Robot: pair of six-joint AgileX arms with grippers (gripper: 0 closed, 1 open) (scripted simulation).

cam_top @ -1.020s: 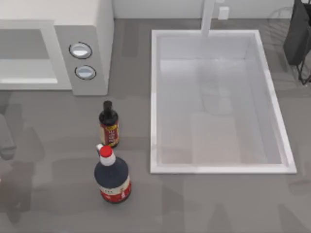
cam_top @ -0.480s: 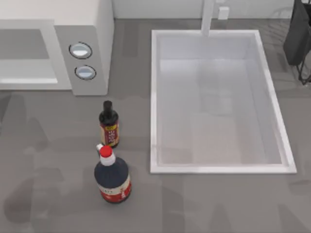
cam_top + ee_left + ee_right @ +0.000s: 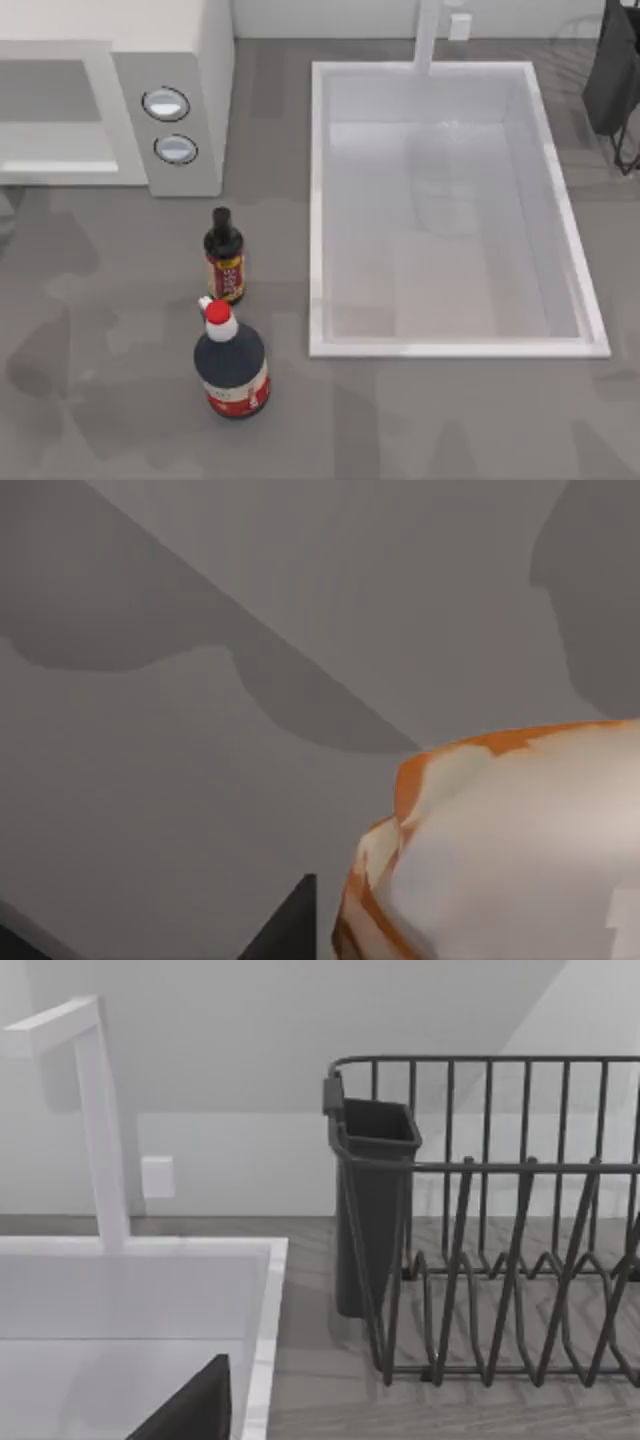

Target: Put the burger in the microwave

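Note:
The burger [image 3: 520, 850], a tan-orange bun, looms large and close in the left wrist view, above the grey counter. My left gripper [image 3: 430, 945] is shut on it, and one dark finger [image 3: 287, 928] shows beside the bun. The white microwave [image 3: 190, 50] stands at the back left of the top view, its grey interior [image 3: 50, 95] facing the front and two silver dials [image 3: 166, 104] on its side panel. My right gripper [image 3: 300, 1430] is parked near the back right by the dish rack and stands open, with one dark finger [image 3: 195, 1410] showing.
Two dark bottles stand in front of the microwave, a small one [image 3: 223, 257] and a larger red-capped one [image 3: 231, 364]. A white sink basin [image 3: 320, 200] with a faucet [image 3: 428, 35] fills the middle right. A dark dish rack [image 3: 500, 1220] sits at the back right.
A grey piece of the left arm at the top view's left edge has moved farther back. The shadows on the counter at the left have shifted. The bottles have not moved.

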